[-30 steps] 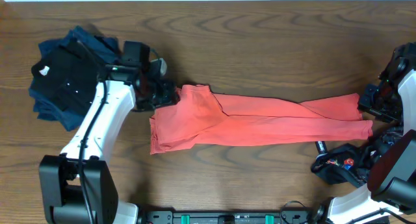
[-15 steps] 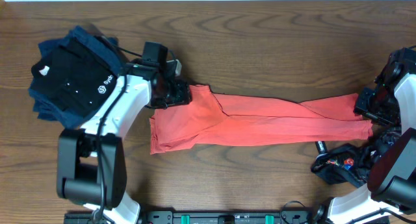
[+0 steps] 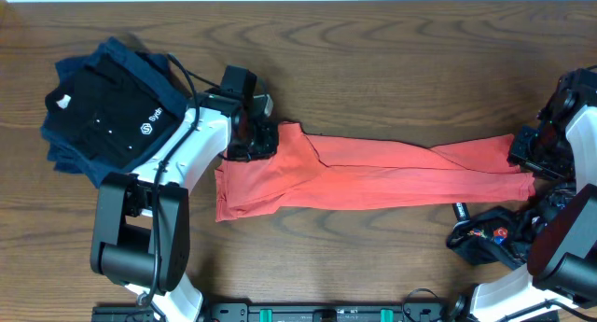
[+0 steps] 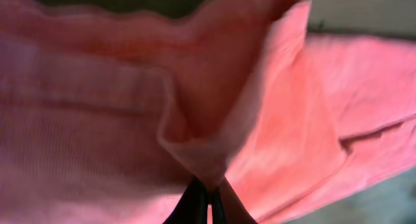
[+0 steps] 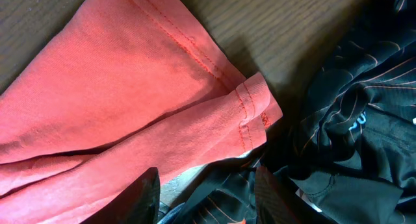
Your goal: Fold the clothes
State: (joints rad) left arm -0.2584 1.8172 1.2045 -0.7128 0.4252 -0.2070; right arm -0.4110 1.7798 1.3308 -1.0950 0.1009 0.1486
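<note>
- Wood-grain table (image 3: 392, 61), dark brown, w/ clothes lying on it in 3 spots.
- Red shirt (image 3: 373, 182) is folded lengthwise into a long narrow strip across the mid table, running L to R. It's wider and bunched at the L end, slimmer toward the R end.
- Left gripper (image 3: 264, 140) sits at the strip's top-L corner. On the wrist cam its fingertips (image 4: 193, 208) are pressed together at the bottom of view w/ a peak of red fabric pinched between them. Loose folds spread up and away from the pinch. Can't tell if that corner is off the table.
- Right gripper (image 3: 522, 159) is at the strip's R end, near the table's R edge. On the wrist cam its two fingers (image 5: 140, 198) are spread wide apart w/ nothing clamped. The shirt's stitched hem corner lies just ahead of them on the wood.
- Black jersey (image 5: 351, 120) w/ thin whitish lines is crumpled right beside that hem corner, touching it. From overhead it's a dark heap at bottom-R, just below the strip's end.
- Black shirt (image 3: 103, 112) w/ small white logo and white neck tag sits on top of a navy shirt (image 3: 135, 53) at top-L, apart from the red shirt. The L arm passes by the pile's R side.
</note>
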